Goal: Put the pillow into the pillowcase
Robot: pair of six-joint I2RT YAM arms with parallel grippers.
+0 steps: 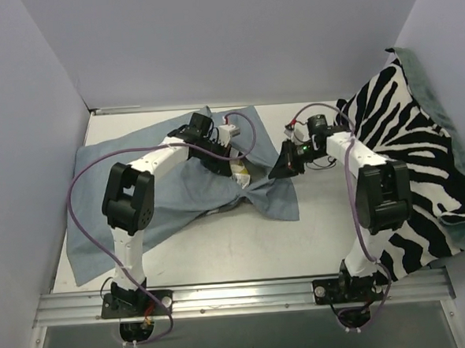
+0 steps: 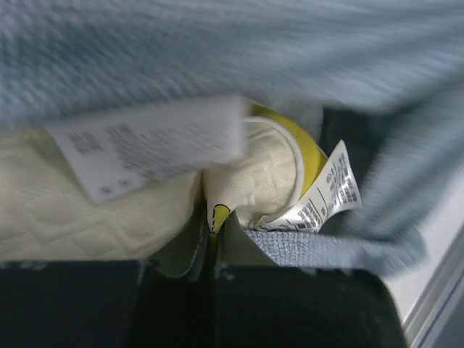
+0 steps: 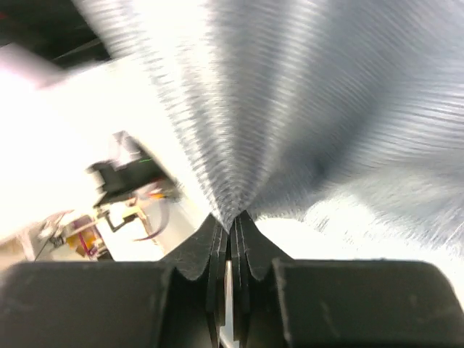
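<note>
The blue-grey pillowcase [image 1: 151, 199] lies crumpled across the left and middle of the table. The cream pillow [image 2: 87, 210] is almost wholly inside it; only a small cream and yellow bit [image 1: 240, 173] shows at the opening in the top view. My left gripper [image 2: 212, 225] is shut on the pillow's yellow-edged corner, inside the case mouth beside two white tags [image 2: 145, 145]. In the top view the left gripper [image 1: 230, 165] sits at the opening. My right gripper [image 1: 283, 164] is shut on the pillowcase's edge [image 3: 290, 130] and holds it up, fabric fanning from the tips [image 3: 230, 221].
A black-and-white zebra-striped cloth [image 1: 421, 162] with green backing covers the right side of the table and drapes over its front right edge. Grey walls stand close on the left, back and right. A metal rail [image 1: 240, 296] runs along the near edge.
</note>
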